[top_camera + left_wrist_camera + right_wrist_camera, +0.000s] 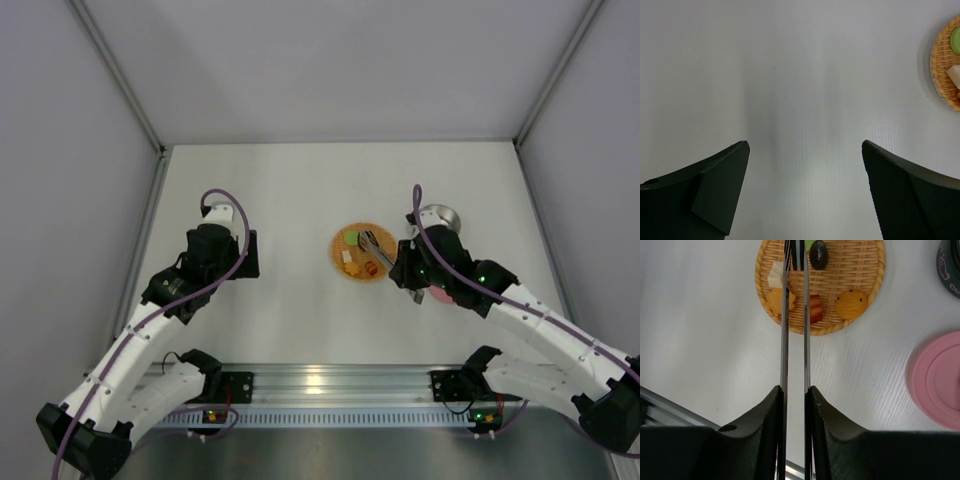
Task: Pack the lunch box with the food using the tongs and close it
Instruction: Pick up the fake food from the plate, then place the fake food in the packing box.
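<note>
Above the woven plate hang slim silver tongs.

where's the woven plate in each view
Top external: plate right of centre.
Left wrist: plate cut off at the upper right edge.
Right wrist: plate top centre, under the tongs.
Shared landmark: the pale chunk on it.

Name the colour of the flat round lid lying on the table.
Pink. The lid shows best in the right wrist view.
</note>
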Motion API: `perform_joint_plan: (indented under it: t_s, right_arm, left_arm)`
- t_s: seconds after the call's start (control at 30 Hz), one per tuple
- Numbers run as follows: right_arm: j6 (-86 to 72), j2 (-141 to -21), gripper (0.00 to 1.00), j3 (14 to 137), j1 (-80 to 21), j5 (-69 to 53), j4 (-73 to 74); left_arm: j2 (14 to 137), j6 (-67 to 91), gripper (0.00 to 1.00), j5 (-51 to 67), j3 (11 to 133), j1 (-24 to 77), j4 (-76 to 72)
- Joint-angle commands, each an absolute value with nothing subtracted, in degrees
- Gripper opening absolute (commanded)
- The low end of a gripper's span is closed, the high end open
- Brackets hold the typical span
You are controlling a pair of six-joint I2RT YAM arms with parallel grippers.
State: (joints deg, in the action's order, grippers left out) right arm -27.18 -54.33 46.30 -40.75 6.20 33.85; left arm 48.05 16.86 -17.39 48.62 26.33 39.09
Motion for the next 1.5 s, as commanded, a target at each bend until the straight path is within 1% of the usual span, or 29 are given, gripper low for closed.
perform_joint_plan:
  t_s: [0.0, 0.2, 0.4, 0.47, 0.63, 0.83, 0.93, 1.0, 1.33, 1.47]
  right_arm:
    - [-27.1, -52.2, 0.18, 50.5, -41.7, 9.4, 35.7]
    - [-27.2, -51.2, 0.18, 53.8, -41.1, 21.2, 39.8]
    - [-28.2, -51.2, 0.2, 55.2, -39.5, 30.2, 42.5]
    - [-28.0, -50.8, 0.2, 54.9, -36.8, 29.9, 42.1]
    - [-25.4, -50.1, 0.2, 53.8, -27.8, 23.3, 40.5]
    - [-23.8, -50.4, 0.2, 52.5, -22.1, 17.9, 38.9]
    - [-23.5, -50.7, 0.2, 51.5, -21.0, 15.9, 38.2]
    - [-23.4, -50.8, 0.23, 50.8, -20.7, 14.8, 37.6]
    - [-22.9, -50.6, 0.31, 49.5, -20.6, 14.9, 37.9]
    - [-22.8, -50.5, 0.38, 49.0, -20.6, 15.3, 37.9]
  left_arm:
    - [47.9, 17.1, 0.99, -17.4, 48.3, 26.3, 37.9]
    - [47.7, 17.1, 0.99, -17.2, 48.3, 26.4, 37.8]
    - [47.6, 17.1, 0.99, -17.1, 48.3, 26.4, 37.8]
    - [47.6, 17.1, 0.99, -17.0, 48.3, 26.4, 37.6]
    - [47.5, 17.0, 0.99, -16.7, 48.3, 26.5, 37.7]
    - [47.4, 17.0, 0.99, -16.7, 48.3, 26.5, 37.6]
    - [47.4, 17.1, 0.99, -16.7, 48.3, 26.6, 37.7]
    - [47.4, 17.1, 0.99, -16.7, 48.3, 26.6, 37.7]
    - [47.4, 17.1, 0.99, -16.9, 48.3, 26.9, 37.7]
    - [47.4, 17.1, 0.99, -17.0, 48.3, 27.0, 37.7]
